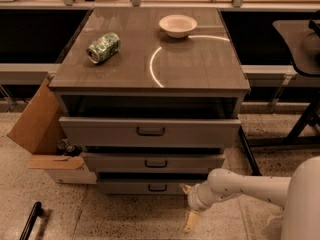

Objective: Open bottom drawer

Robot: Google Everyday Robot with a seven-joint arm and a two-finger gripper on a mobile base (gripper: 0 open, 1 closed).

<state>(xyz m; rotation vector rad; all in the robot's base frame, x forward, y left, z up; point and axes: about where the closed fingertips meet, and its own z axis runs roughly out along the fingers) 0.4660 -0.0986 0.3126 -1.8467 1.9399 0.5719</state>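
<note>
Task is not done yet, in my judgement. The btm drawer (125, 186) sits lowest in the cabinet, under the front edge of the tabletop (200, 64). Its front is set further back than the 2 drawers above, so it looks shut or nearly shut.

The pincer (186, 208) hangs low by the floor, just beside the drawer's right end and below the front right corner of the tabletop. It looks open, w/ nothing in it. It is right of the handle (157, 187) and not touching it.

Left to do: go to the handle, grip it, pull the drawer out.
</note>
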